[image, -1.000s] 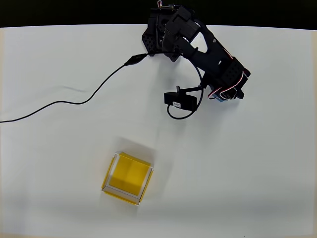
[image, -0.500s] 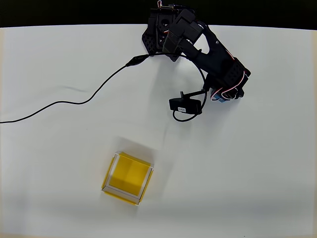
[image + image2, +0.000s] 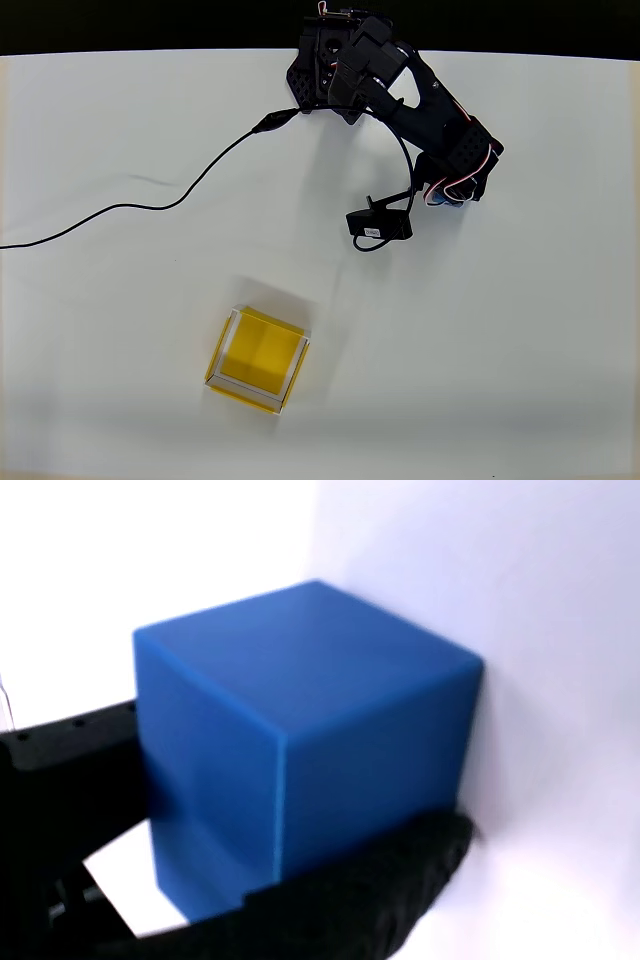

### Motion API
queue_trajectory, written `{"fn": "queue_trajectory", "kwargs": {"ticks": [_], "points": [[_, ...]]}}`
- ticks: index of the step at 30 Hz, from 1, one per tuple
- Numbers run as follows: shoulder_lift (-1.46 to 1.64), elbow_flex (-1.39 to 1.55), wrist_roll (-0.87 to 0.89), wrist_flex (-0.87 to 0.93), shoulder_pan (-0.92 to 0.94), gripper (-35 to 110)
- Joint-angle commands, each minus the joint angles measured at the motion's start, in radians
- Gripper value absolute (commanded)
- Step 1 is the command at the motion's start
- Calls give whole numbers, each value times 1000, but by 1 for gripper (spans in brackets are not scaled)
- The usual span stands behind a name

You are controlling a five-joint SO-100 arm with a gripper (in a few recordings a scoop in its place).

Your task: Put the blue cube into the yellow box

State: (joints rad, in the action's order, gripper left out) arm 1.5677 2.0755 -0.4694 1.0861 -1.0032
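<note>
Close in, wrist view: we see the blue cube (image 3: 300,750) filling most of the frame, plain matte bright-blue faces, one vertical edge turned toward the lens, top face a bit lighter than the two sides. Black fingers (image 3: 370,890) sit on it: one runs along its lower right edge, the other comes in from the left against its left face, so we read the gripper (image 3: 250,880) as closed onto the cube w/ both jaws touching it. Behind the cube just white table (image 3: 560,630); whether the cube's base is on the table or slightly off it we can't tell, the pic is soft there. Pulling back to the overhead view, the black arm (image 3: 420,105) is based at the table's far edge and reaches down-right, folded low, wrist end w/ red-white wires at the right. A small sliver of blue (image 3: 447,201) peeks from under that wrist end, so the cube is there, upper right of the table, mostly hidden by the arm; the overhead can't show the jaw grip, the wrist cam can. A small black cam module (image 3: 380,223) hangs off the arm to the left on a looped lead. A black cable (image 3: 150,207) trails left across the table. Farthest from the arm, the yellow box (image 3: 258,359) sits lower centre-left, open top, yellow floor, pale rim, turned a bit askew, well apart from the cube & gripper.
</note>
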Motion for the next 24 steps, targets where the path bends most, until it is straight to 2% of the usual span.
{"fn": "queue_trajectory", "kwargs": {"ticks": [1, 8, 18, 24], "points": [[101, 3, -71, 41, 52, 22], [184, -57, -253, 67, 250, 22], [253, -296, -581, 83, 618, 22], [287, -460, -706, 54, 723, 23]]}}
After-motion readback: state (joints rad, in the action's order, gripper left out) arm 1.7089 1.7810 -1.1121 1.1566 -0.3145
